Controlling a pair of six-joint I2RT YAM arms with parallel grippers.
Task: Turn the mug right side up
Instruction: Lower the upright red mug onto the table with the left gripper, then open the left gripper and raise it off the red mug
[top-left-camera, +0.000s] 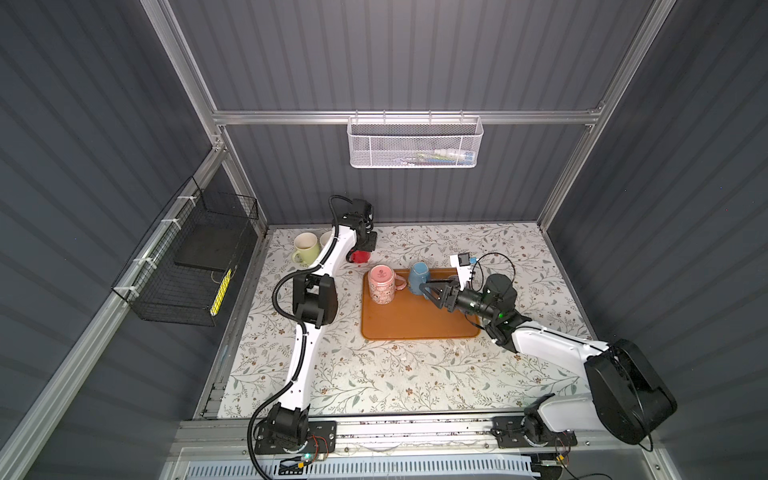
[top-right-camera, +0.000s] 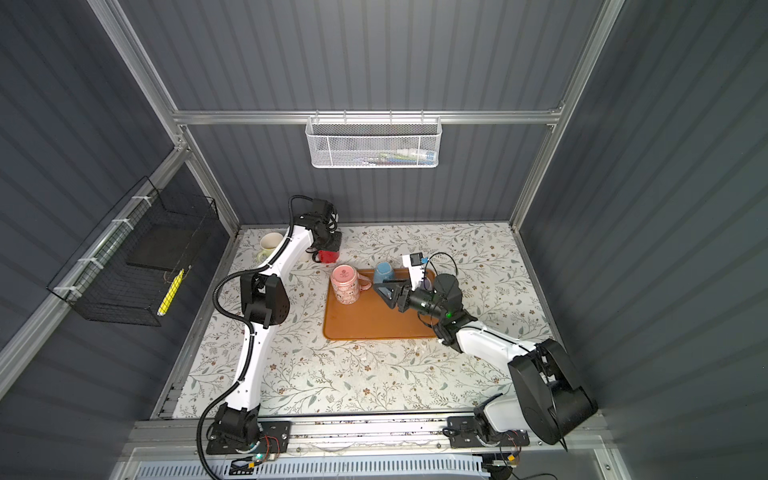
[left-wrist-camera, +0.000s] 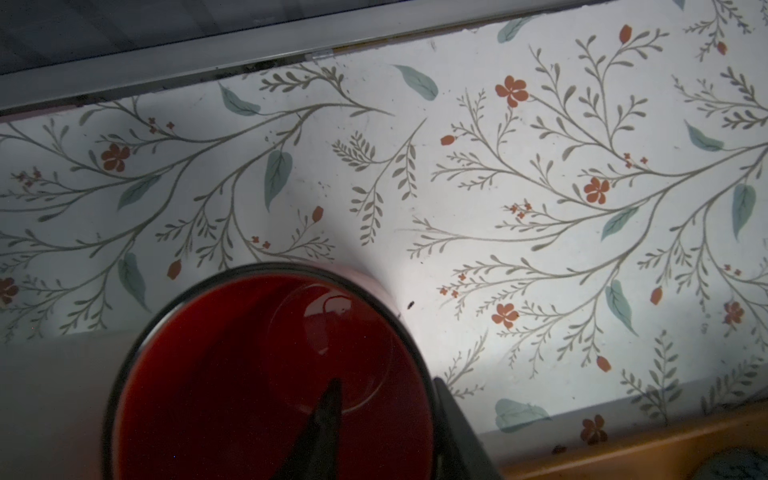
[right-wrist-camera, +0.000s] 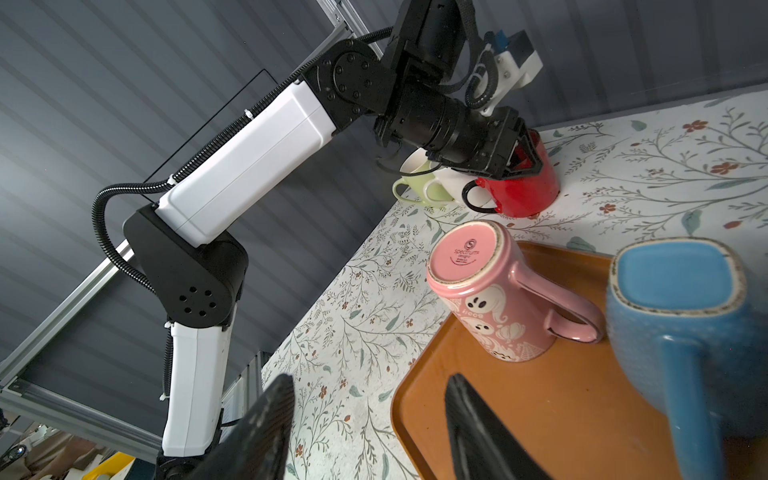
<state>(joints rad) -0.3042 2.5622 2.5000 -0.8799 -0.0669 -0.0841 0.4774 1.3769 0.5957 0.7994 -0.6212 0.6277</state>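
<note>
My left pincer (left-wrist-camera: 386, 390) straddles the rim of the red mug (left-wrist-camera: 249, 374): one finger (left-wrist-camera: 328, 415) is inside the cup and the other is outside its wall. The jaws are partly apart, and I cannot tell whether they pinch the wall. The red mug stands upright with its mouth up and its long axis vertical. In both top views it is on the flowered table (top-left-camera: 374, 374), up and left of centre, just past the far left corner of the orange tray (top-left-camera: 415, 328).

My right pincer (top-left-camera: 428, 294), right of centre, has its jaws spread well apart and holds nothing. It is well above the tray, higher than the blue mug (top-left-camera: 417, 274). That mug and the pink mug (top-left-camera: 382, 284) stand upside down along the tray's far edge, bases up and axes vertical. A green mug (top-left-camera: 306, 247) and a white mug (top-left-camera: 325, 239) stand mouth up to the left of the red one.
</note>
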